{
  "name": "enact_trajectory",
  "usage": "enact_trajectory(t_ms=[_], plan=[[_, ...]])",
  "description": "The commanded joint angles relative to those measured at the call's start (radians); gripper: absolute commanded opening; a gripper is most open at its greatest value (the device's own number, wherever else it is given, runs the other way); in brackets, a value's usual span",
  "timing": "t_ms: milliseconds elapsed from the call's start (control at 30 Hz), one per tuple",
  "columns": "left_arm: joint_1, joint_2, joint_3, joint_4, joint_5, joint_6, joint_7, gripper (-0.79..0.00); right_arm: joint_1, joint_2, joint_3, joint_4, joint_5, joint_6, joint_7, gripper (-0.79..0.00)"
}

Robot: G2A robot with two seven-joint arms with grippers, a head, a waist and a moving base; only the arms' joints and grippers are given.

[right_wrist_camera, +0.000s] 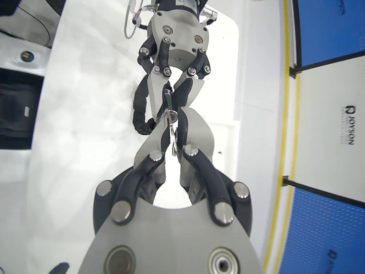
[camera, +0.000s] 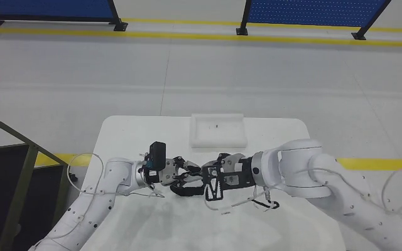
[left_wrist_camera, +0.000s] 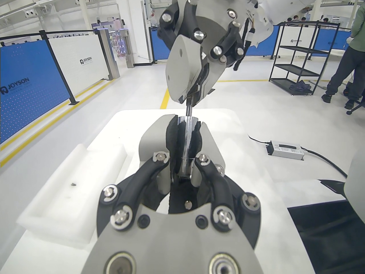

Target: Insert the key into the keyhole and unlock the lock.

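One key (left_wrist_camera: pixel 189 109), one lock (left_wrist_camera: pixel 186 143), tip to end face above the table (camera: pixel 125 141).
You have two grippers, both clamped. The right gripper (right_wrist_camera: pixel 172 121) pinches the key. The left gripper (left_wrist_camera: pixel 184 126) grips the chrome lock barrel, its black cable (right_wrist_camera: pixel 140 106) looping down. One white tray (camera: pixel 217 145) lies beyond.

Bright, even ceiling light pushes the white tabletop (camera: pixel 276 132) toward glare; shadows are faint. Wrist views bow lines at their edges.

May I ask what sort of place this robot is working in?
Probably a factory hall or test floor: blue barrier panels, yellow floor lines, and a black shelf rack.
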Motion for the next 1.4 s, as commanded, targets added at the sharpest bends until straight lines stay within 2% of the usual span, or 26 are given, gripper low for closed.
enact_trajectory(t_ms=[0,167,400,433,467,500,733,1000,1200,1233,1267,1300,1333,1367], plan=[[0.001,-0.001,-0.004,-0.003,0.017,0.001,0.011,-0.785,-0.005,-0.001,0.010,0.019,0.100,0.061,0.003,-0.785],[0.003,-0.004,-0.008,-0.008,0.064,0.020,0.041,-0.785,-0.023,-0.002,0.034,0.051,0.220,0.171,0.014,-0.785],[0.003,-0.009,-0.011,-0.005,0.117,0.049,0.077,-0.785,-0.044,-0.005,0.047,0.057,0.299,0.222,0.027,-0.785],[0.003,-0.009,-0.011,-0.001,0.124,0.050,0.075,-0.785,-0.044,-0.005,0.047,0.057,0.304,0.220,0.035,-0.600],[0.002,-0.010,-0.010,0.002,0.129,0.051,0.073,-0.785,-0.042,-0.005,0.049,0.058,0.306,0.223,0.041,-0.209],[0.001,-0.011,-0.010,0.006,0.136,0.053,0.069,-0.785,-0.041,-0.006,0.050,0.057,0.306,0.226,0.047,0.000],[-0.005,-0.009,-0.022,0.044,0.197,0.095,-0.018,-0.785,-0.057,-0.001,0.081,0.050,0.321,0.233,0.079,0.000],[-0.016,-0.013,-0.011,0.095,0.277,0.139,-0.167,-0.785,-0.104,0.010,0.136,0.050,0.349,0.232,0.077,0.000],[-0.031,-0.022,0.013,0.130,0.308,0.148,-0.206,-0.785,-0.115,0.007,0.135,0.067,0.368,0.233,0.076,0.000],[-0.035,-0.025,0.017,0.138,0.301,0.140,-0.205,-0.714,-0.113,0.005,0.131,0.074,0.374,0.227,0.070,0.000],[-0.040,-0.027,0.021,0.147,0.296,0.135,-0.206,-0.533,-0.110,0.003,0.127,0.083,0.378,0.222,0.064,0.000],[-0.046,-0.030,0.024,0.155,0.293,0.130,-0.211,-0.283,-0.107,0.000,0.122,0.093,0.383,0.215,0.053,0.000],[-0.052,-0.033,0.027,0.164,0.287,0.125,-0.215,0.000,-0.104,-0.003,0.117,0.104,0.390,0.207,0.041,0.000],[-0.058,-0.036,0.029,0.170,0.279,0.122,-0.218,0.000,-0.101,-0.006,0.113,0.117,0.394,0.200,0.031,0.000]])
